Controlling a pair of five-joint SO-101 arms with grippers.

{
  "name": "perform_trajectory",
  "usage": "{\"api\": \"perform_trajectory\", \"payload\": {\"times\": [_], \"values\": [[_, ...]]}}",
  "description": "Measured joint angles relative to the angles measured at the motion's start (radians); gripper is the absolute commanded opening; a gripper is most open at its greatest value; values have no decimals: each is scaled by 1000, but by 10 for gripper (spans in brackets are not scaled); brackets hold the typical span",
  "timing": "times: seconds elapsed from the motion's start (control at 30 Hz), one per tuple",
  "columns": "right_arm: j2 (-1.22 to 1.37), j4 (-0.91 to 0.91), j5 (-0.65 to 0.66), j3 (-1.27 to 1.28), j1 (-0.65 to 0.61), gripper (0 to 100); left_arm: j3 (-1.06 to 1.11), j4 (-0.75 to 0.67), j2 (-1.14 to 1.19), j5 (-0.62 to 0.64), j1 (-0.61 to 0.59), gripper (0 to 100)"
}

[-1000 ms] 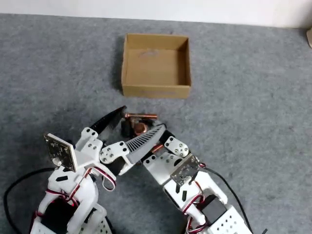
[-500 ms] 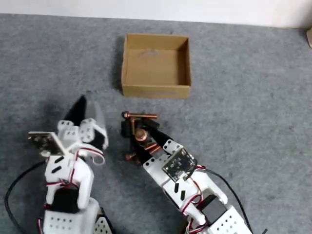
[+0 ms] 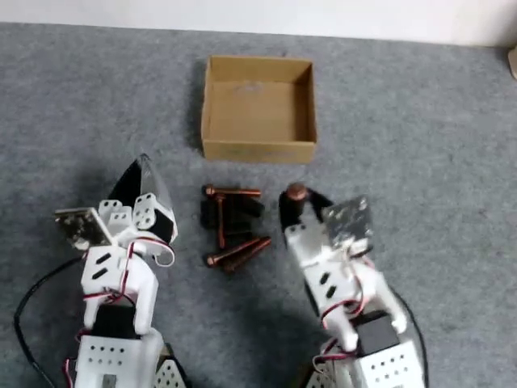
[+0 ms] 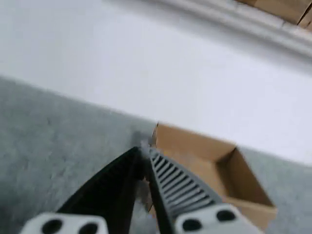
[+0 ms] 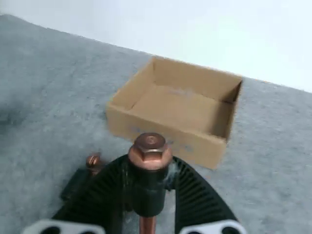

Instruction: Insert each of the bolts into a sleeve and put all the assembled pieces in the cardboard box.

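High view sets the grey counter (image 3: 420,162) under everything, with one cardboard box (image 3: 258,109) open on it and no pieces on the box floor that shows. Two arms stand on the near side of the box. The left claw (image 3: 144,166) sits off the box's front corner on its own side, fingers pressed narrow with nothing between them. The right claw (image 3: 297,207) hangs just in front of the box's front wall, clamped on one assembled piece: a black sleeve (image 5: 147,192) with a copper bolt (image 5: 150,149) standing upright through it. In front of the box, between the claws, four loose bolts (image 3: 233,192) lie touching or crossing. They are mixed with dark sleeves (image 3: 236,217) whose number I cannot tell.

The step in hand looks like delivery of the first finished piece. The next move likely calls for carrying it over the front wall to above the box floor. The fingers then spread, with the bolt kept seated in its sleeve.
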Motion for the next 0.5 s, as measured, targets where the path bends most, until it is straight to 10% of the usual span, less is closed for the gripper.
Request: {"api": "perform_trajectory", "payload": {"times": [0.5], "values": [[1504,410,-3,-1553,40,4,-290,0,692,0,-2,7]]}}
